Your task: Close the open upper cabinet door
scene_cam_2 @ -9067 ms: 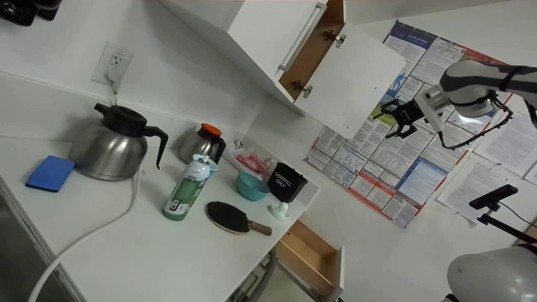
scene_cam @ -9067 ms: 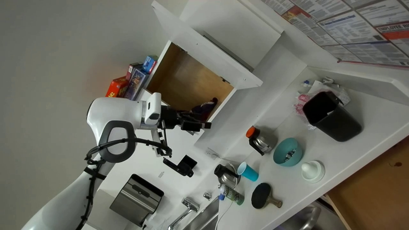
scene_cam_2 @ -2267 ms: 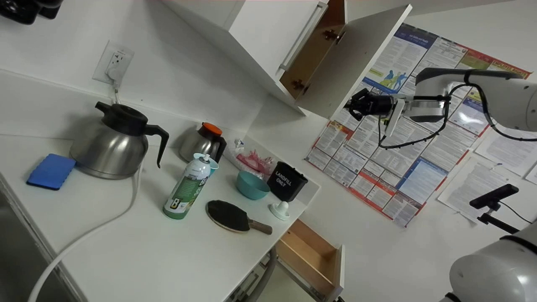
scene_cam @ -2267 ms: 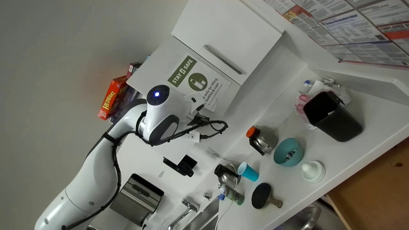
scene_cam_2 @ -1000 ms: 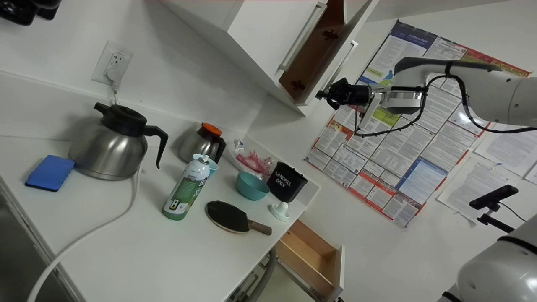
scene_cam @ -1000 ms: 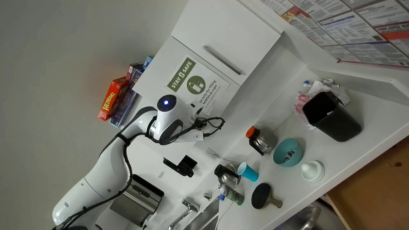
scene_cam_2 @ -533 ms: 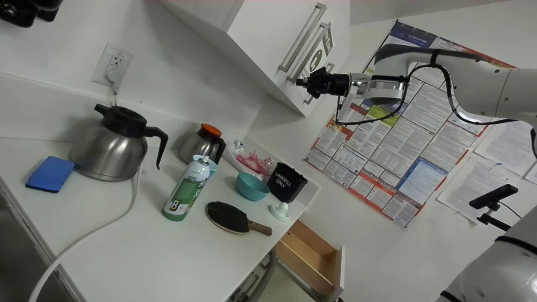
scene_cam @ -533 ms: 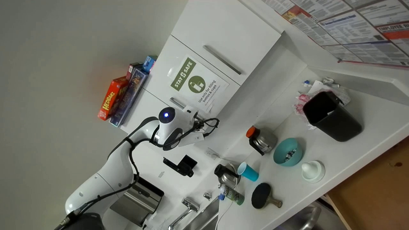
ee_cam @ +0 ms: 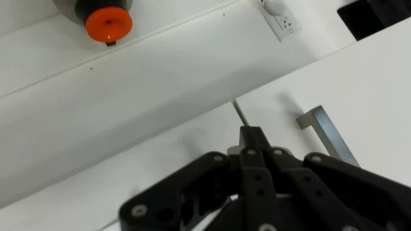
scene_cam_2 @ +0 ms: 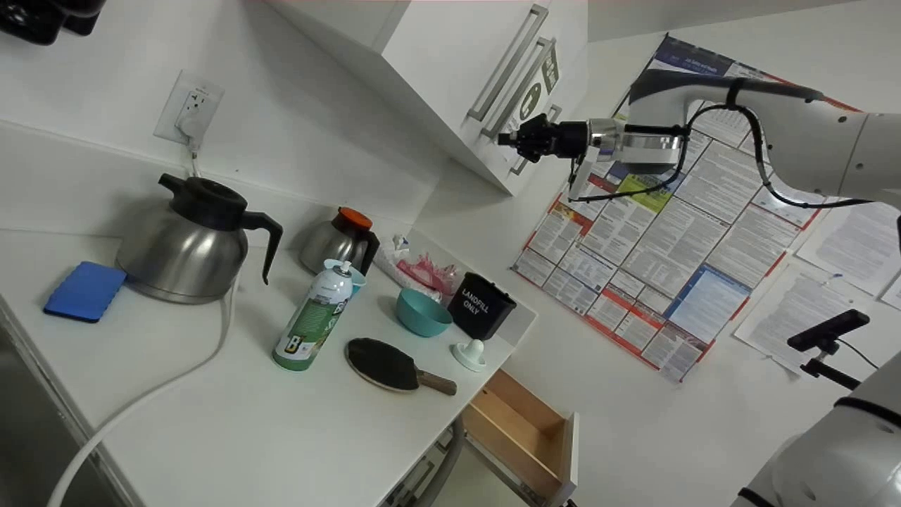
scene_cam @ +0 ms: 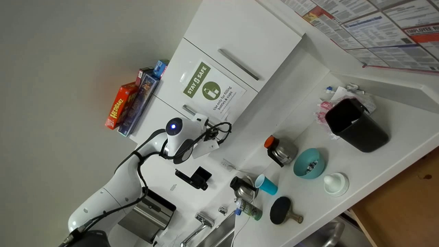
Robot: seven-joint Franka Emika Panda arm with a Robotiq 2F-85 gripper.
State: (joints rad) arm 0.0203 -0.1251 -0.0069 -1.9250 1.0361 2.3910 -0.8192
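Up above the counter [scene_cam_2: 281, 436], your stickered upper cabinet door [scene_cam: 210, 88] sits flush on the upper cabinet [scene_cam_2: 415, 98]; your gripper [ee_cam: 255, 138] is by the door's lower end, pinched together, can't tell if it's touching tho.

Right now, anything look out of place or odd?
Two things: the wooden drawer below the kitchen counter stands pulled out, apparently left open, and a table tennis paddle lies on the counter, an unlikely spot for it. The upper cabinet door looks shut.

Bowl [scene_cam_2: 423, 314] btw paddle [scene_cam_2: 384, 365] & bin [scene_cam_2: 481, 310] on ctr [scene_cam_2: 225, 429], upper cab [scene_cam: 205, 84] above, drawer [scene_cam_2: 529, 417] below
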